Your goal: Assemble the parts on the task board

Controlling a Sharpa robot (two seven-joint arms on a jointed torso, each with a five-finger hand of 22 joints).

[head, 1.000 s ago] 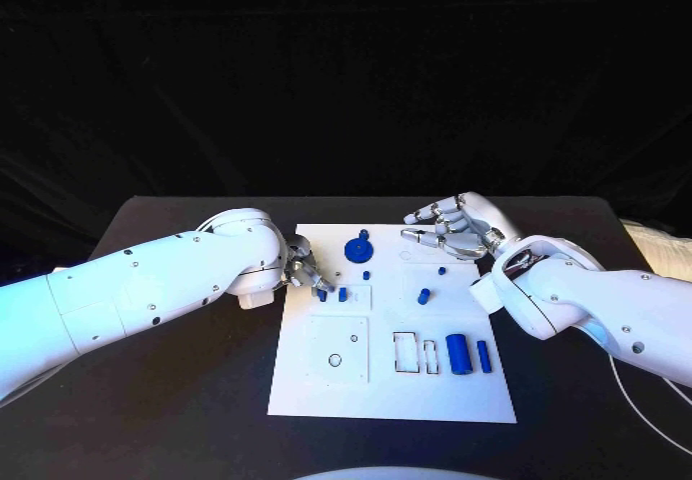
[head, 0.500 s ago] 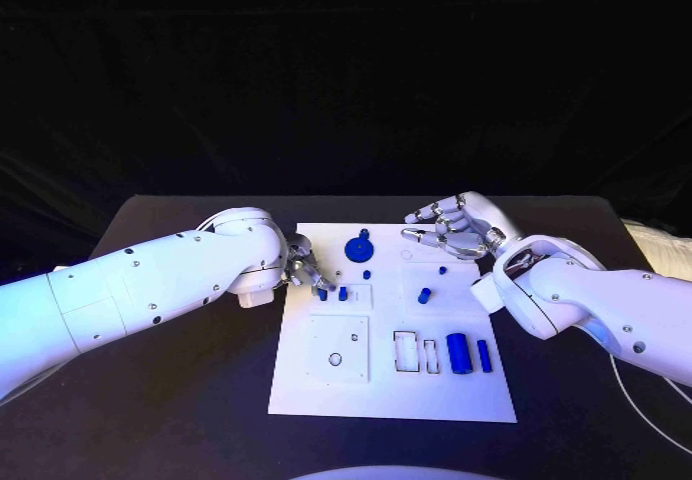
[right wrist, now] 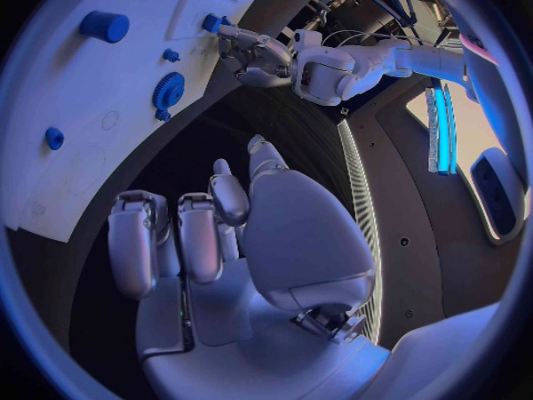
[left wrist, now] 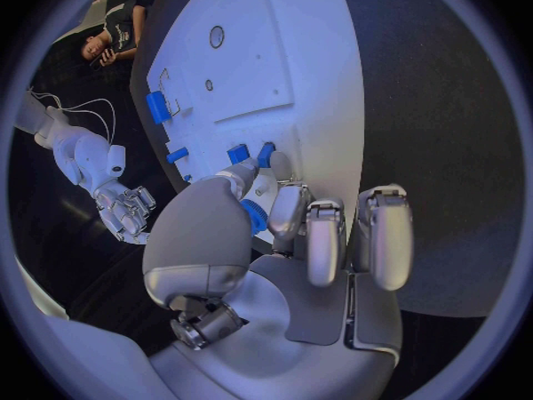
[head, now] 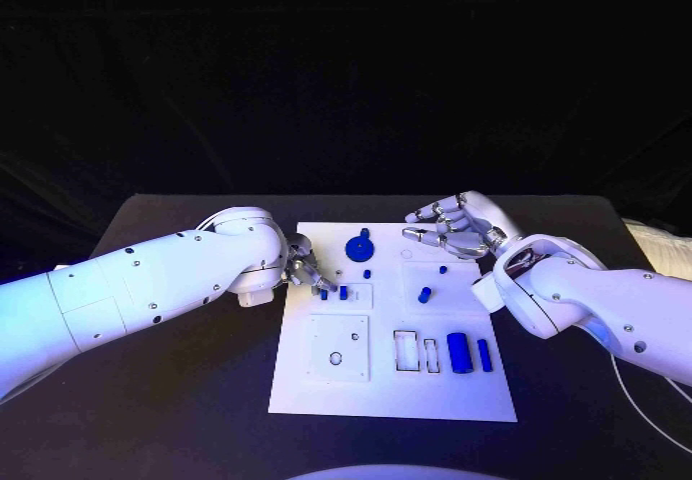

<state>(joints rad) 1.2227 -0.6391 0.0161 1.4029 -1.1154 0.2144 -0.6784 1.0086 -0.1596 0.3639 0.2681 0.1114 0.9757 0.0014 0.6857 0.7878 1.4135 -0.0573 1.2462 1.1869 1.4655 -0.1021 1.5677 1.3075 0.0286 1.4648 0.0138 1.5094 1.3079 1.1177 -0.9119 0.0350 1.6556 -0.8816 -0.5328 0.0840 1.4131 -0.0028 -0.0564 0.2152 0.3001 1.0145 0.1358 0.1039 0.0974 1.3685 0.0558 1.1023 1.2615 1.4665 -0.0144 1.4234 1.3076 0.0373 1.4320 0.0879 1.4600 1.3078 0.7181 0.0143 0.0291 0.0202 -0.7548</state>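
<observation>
The white task board [head: 325, 390] lies in the middle of the black table. My left hand [head: 300, 268] is at the board's left edge and pinches a small blue part [left wrist: 254, 215] between thumb and a finger. Just beyond its fingertips, one other short blue peg stands in the board. My right hand [head: 454, 229] hovers over the board's far right corner with its fingers [right wrist: 200, 236] loosely curved and apart, holding nothing. On the board are a blue gear [head: 359, 247] [right wrist: 168, 89], a blue peg [head: 424, 295], a blue cylinder [head: 457, 353] and a blue bar [head: 485, 356].
A small blue stud [head: 366, 273] sits below the gear. A white framed slot [head: 414, 352] lies beside the cylinder, and a square plate with a hole [head: 336, 350] fills the board's near left. Bare black table [head: 173, 400] surrounds the board.
</observation>
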